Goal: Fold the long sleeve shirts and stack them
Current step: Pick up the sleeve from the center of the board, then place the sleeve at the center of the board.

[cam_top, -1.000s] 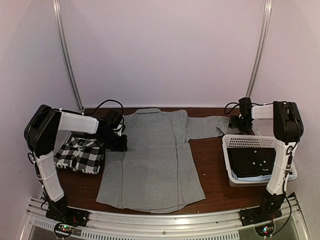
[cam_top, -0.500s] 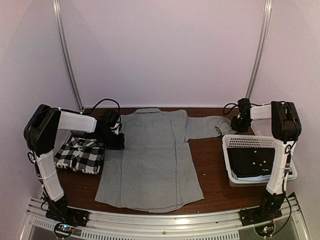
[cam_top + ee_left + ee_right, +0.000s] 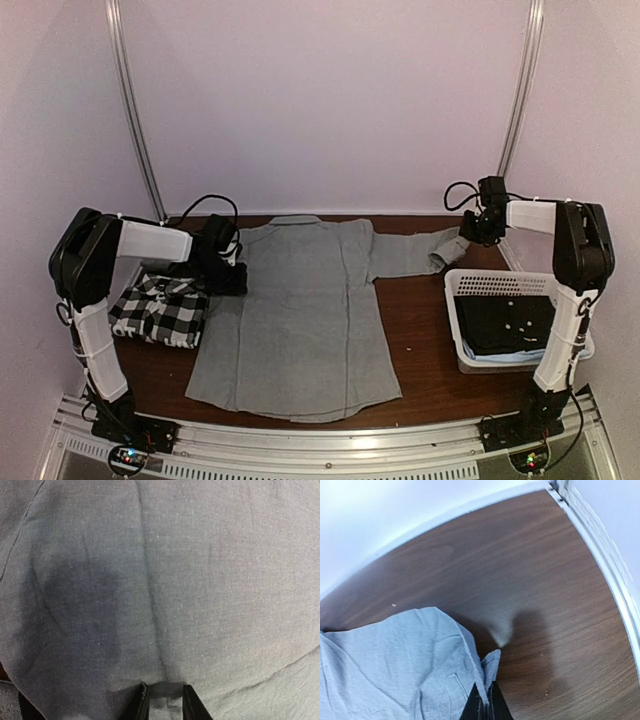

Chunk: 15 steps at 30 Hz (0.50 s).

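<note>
The plain grey long sleeve shirt (image 3: 300, 310) lies spread flat on the brown table (image 3: 425, 330), collar at the far side. Its right sleeve stretches toward the back right, where my right gripper (image 3: 470, 232) is shut on the cuff. The right wrist view shows that cuff edge (image 3: 492, 665) pinched in my right gripper (image 3: 485, 702), slightly raised off the wood. My left gripper (image 3: 232, 275) sits at the shirt's left shoulder. Seen from the left wrist, its part-open fingers press on the grey cloth (image 3: 200, 580). The checked shirt (image 3: 160, 310) rests folded at the left.
A white perforated basket (image 3: 515, 285) stands at the right edge and holds dark clothing (image 3: 505, 325). White walls close the back and sides. A metal rail (image 3: 300, 440) runs along the near edge between the arm bases.
My right gripper has closed on the sleeve cuff and drawn it up and slightly toward the back. The shirt's body has shifted slightly left with the left gripper.
</note>
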Each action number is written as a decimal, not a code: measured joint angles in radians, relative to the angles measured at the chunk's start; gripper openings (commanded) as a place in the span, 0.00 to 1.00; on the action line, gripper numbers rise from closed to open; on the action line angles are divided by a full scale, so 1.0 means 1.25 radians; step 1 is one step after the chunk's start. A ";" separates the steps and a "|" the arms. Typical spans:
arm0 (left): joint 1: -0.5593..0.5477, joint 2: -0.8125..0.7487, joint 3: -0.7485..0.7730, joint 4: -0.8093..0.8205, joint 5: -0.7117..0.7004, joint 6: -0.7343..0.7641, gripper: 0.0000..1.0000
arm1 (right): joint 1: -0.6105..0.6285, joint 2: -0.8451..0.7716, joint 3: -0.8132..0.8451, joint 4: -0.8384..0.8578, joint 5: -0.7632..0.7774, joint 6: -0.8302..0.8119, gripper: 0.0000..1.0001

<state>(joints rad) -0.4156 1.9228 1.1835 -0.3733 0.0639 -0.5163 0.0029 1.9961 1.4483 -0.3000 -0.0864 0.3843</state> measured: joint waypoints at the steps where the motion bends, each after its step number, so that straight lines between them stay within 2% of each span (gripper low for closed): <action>1: 0.000 0.000 0.002 -0.001 0.003 0.002 0.25 | 0.009 -0.011 0.009 0.000 -0.002 -0.002 0.00; 7: 0.000 -0.015 0.008 -0.001 0.028 0.012 0.25 | 0.097 -0.061 0.049 0.001 -0.018 -0.013 0.00; 15: -0.004 -0.117 0.008 0.024 0.101 0.019 0.29 | 0.254 -0.075 0.053 0.000 -0.064 -0.003 0.00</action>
<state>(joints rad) -0.4202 1.7771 1.1934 -0.3428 0.1902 -0.4923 0.3202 1.9018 1.5143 -0.2996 -0.1665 0.3801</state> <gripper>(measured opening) 0.290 0.022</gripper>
